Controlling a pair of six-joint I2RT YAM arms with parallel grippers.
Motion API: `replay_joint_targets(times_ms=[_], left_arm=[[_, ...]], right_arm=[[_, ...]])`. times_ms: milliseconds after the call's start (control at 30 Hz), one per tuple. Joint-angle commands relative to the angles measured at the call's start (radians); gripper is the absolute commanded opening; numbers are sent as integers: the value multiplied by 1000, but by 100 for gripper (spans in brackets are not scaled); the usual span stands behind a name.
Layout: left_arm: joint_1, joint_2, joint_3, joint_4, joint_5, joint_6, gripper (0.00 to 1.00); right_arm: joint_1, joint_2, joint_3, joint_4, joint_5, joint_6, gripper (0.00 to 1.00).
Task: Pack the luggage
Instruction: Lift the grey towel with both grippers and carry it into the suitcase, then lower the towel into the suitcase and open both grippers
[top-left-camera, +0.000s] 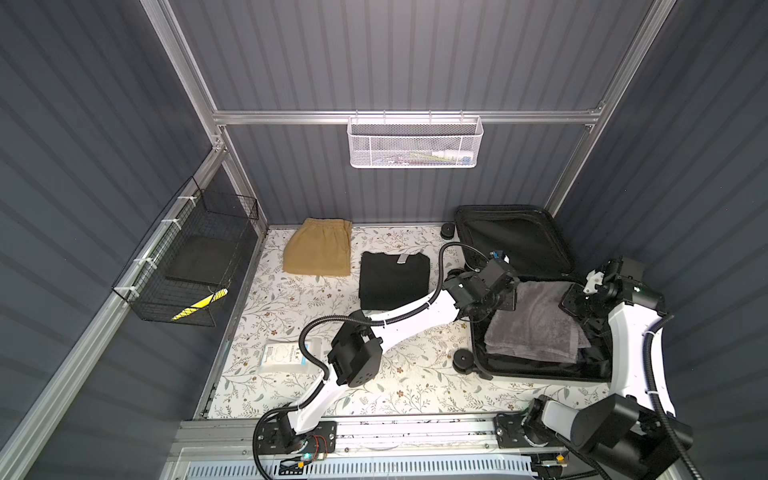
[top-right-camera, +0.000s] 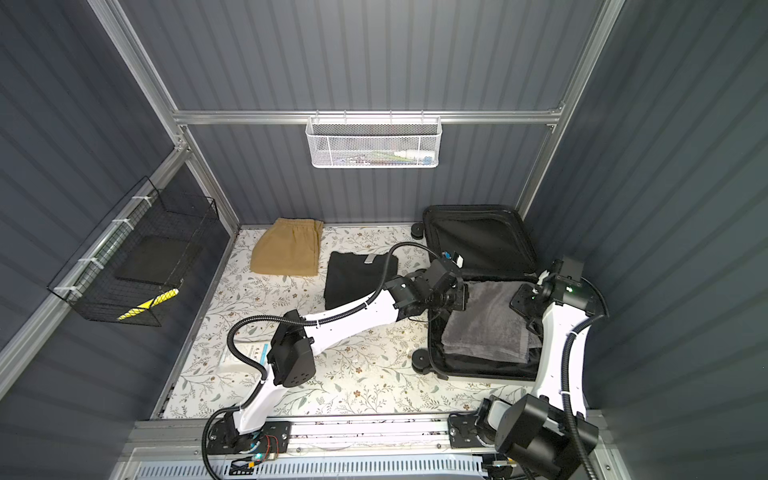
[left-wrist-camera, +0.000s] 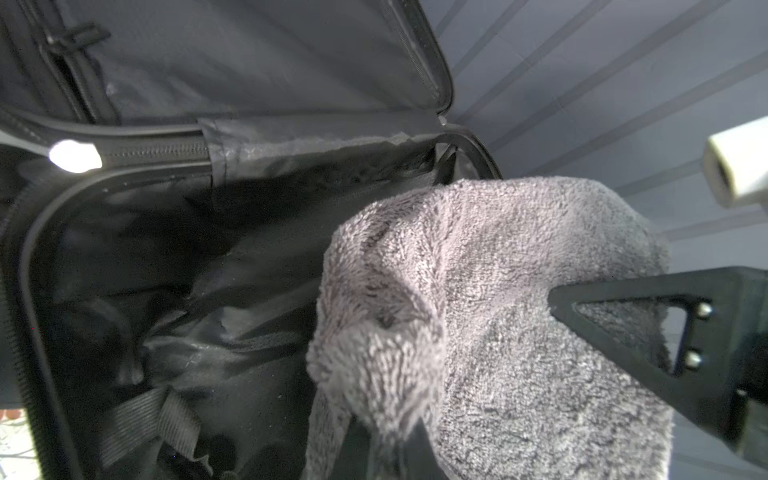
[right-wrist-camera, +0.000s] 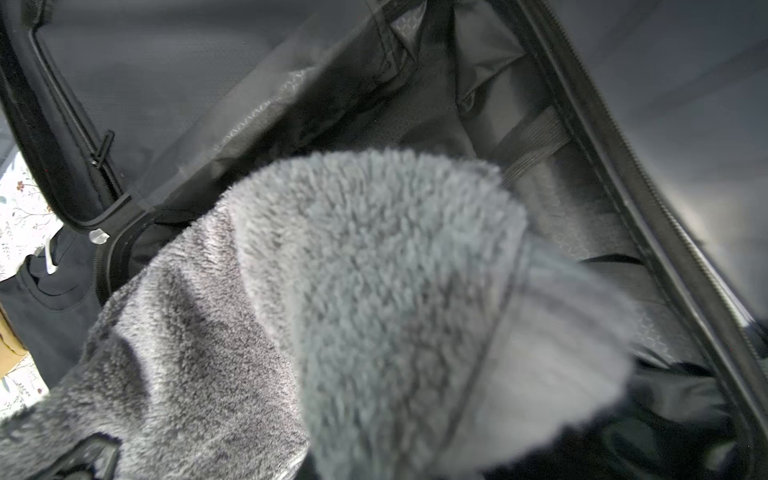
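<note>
The luggage (top-left-camera: 511, 237) (top-right-camera: 478, 239) lies open at the right of the table, its black-lined lid leaning on the back wall. A folded grey towel (top-left-camera: 536, 324) (top-right-camera: 486, 326) rests in the lower half. My left gripper (top-left-camera: 509, 301) (top-right-camera: 459, 299) is shut on the towel's far left corner, which bunches up over its fingers in the left wrist view (left-wrist-camera: 419, 449). My right gripper (top-left-camera: 571, 301) (top-right-camera: 519, 301) is shut on the far right corner. The towel (right-wrist-camera: 374, 291) fills the right wrist view and hides those jaws. The lining (left-wrist-camera: 187, 291) beside the towel is bare.
Tan shorts (top-left-camera: 318, 247), a folded black shirt (top-left-camera: 392, 280) and a white packet (top-left-camera: 286, 353) lie on the floral table (top-left-camera: 415, 374). A black wire basket (top-left-camera: 183, 266) hangs on the left wall. A white mesh basket (top-left-camera: 415, 143) hangs on the back rail.
</note>
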Motion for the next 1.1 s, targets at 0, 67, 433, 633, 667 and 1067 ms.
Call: replay_joint_targets(times_ms=[0,67,433,633,667,1067], left_arm=[[-5,-26,-58,11,24,-19,0],[-5,-22,-82,20,19,-14,0],[26,40,-69,-5,-65,95,0],[43,62,-83,11,-63,100,3],[44,65,-82,11,-61,102,6],[57,20,-53,7,-84,151,100]], right_arm=[[-6,5,1,19,43,23,0],[-6,13,-16,43,54,58,0],[-6,124,-91,184,77,157,4],[-7,216,-99,245,107,160,19],[-9,229,-92,249,111,159,31],[-10,99,0,177,138,165,80]])
